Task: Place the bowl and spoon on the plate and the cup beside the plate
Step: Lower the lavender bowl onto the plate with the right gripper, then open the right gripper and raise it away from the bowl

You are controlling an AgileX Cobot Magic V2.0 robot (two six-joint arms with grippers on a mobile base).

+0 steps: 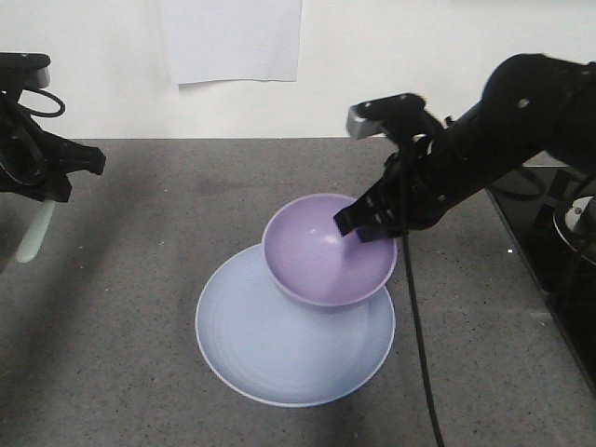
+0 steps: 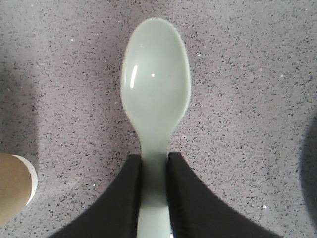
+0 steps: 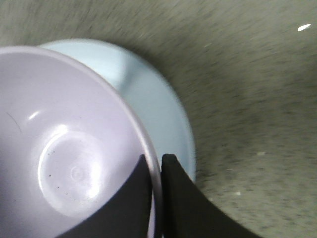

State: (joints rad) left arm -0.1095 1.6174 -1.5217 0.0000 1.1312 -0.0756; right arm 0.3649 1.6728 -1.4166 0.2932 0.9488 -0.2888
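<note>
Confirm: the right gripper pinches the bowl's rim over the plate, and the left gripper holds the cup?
No. The left gripper is shut on the spoon, not the cup, which sits apart on the table; the left wrist view shows it. The right gripper does pinch the rim of the bowl over the plate.

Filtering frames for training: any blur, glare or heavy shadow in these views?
Right wrist: table streaked with motion blur, soft highlights inside the bowl. Left wrist: sharp, with a small glare streak on the spoon. Front: slightly soft, with a broad shadow over the table's left side and a plate evenly lit without glare.
</note>
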